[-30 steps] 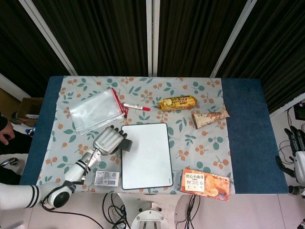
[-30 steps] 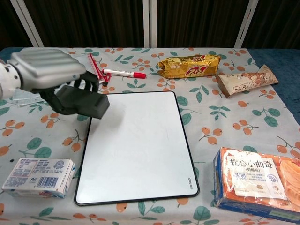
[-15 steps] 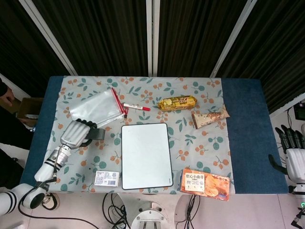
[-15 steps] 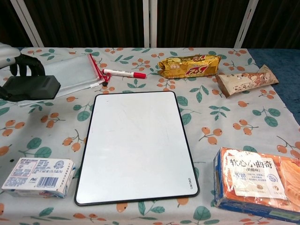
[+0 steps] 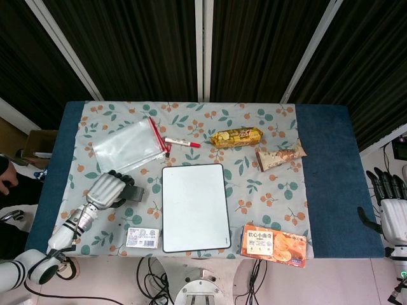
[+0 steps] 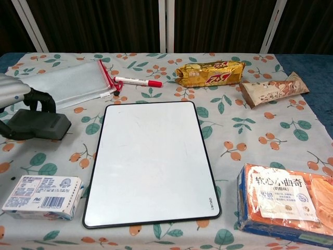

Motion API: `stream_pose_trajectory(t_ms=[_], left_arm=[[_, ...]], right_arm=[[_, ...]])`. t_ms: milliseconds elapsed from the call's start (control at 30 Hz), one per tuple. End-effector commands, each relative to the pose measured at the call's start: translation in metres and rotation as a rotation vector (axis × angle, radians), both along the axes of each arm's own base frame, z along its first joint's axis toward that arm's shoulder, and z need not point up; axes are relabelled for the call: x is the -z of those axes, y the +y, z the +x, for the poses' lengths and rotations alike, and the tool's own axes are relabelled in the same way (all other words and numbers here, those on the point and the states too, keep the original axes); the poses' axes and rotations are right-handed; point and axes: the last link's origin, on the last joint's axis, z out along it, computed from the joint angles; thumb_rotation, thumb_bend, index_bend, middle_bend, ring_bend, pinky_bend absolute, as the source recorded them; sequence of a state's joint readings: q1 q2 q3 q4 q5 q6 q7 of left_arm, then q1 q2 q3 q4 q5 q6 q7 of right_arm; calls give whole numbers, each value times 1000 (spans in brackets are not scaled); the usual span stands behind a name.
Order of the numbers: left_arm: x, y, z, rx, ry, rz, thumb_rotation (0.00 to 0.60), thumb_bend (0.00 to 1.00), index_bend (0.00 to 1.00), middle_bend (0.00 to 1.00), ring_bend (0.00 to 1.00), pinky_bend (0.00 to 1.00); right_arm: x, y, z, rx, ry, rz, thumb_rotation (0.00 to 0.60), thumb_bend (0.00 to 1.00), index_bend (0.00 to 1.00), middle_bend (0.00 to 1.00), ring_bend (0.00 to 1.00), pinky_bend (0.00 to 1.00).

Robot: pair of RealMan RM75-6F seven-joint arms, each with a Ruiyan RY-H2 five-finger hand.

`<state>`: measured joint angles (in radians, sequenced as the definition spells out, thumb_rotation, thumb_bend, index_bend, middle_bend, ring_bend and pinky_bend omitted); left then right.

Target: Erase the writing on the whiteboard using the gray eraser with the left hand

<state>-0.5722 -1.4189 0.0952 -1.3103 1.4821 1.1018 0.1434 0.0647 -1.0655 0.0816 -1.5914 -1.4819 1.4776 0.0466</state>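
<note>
The whiteboard (image 5: 195,207) (image 6: 152,161) lies in the middle of the floral cloth, and its white face shows no writing. To its left my left hand (image 5: 106,189) (image 6: 15,94) grips the gray eraser (image 5: 132,194) (image 6: 39,126), fingers curled over its top, low above or on the cloth. Eraser and board are apart by a short gap. My right hand (image 5: 393,210) hangs beyond the table's right edge, fingers spread and holding nothing; the chest view does not show it.
A clear zip pouch (image 5: 126,147) and a red-capped marker (image 5: 182,142) lie behind the board. Snack packs (image 5: 237,136) (image 5: 280,155) sit at the back right, an orange box (image 5: 275,244) at the front right, a small white pack (image 5: 142,237) at the front left.
My left hand carried the eraser off the board's upper left corner, swung far left, and has now come down and slightly right beside the board. The right hand shifted slightly.
</note>
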Motion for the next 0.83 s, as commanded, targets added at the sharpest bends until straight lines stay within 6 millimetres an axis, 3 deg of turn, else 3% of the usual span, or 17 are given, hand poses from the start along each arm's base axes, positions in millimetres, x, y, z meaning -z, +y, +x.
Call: stream_pose_trajectory(t_ms=[33, 133, 267, 400, 600, 833], left_arm=[[0, -2, -4, -26, 35, -16, 600, 141, 126, 156, 182, 270], [-2, -3, -1, -29, 19, 2, 600, 84, 44, 62, 101, 218], [-14, -5, -2, -13, 1, 70, 600, 41, 33, 41, 78, 201], [-56, -17, -9, -28, -51, 261, 600, 7, 31, 38, 75, 199], [-115, -52, -45, -143, -112, 488, 600, 0, 32, 49, 75, 198], [-128, -90, -85, -231, -151, 522, 600, 0, 36, 62, 75, 192]], right_arm=[[0, 0, 0, 0, 0, -1, 600, 261, 0, 0, 0, 0], [0, 0, 0, 0, 0, -1, 600, 261, 0, 0, 0, 0], [-2, 1, -1, 0, -3, -7, 600, 261, 0, 0, 0, 0], [-4, 3, -3, -3, -6, -21, 600, 260, 0, 0, 0, 0], [-4, 4, -15, -1, 57, -44, 600, 215, 0, 0, 0, 0], [5, 5, -29, 34, 118, -64, 600, 212, 0, 0, 0, 0]])
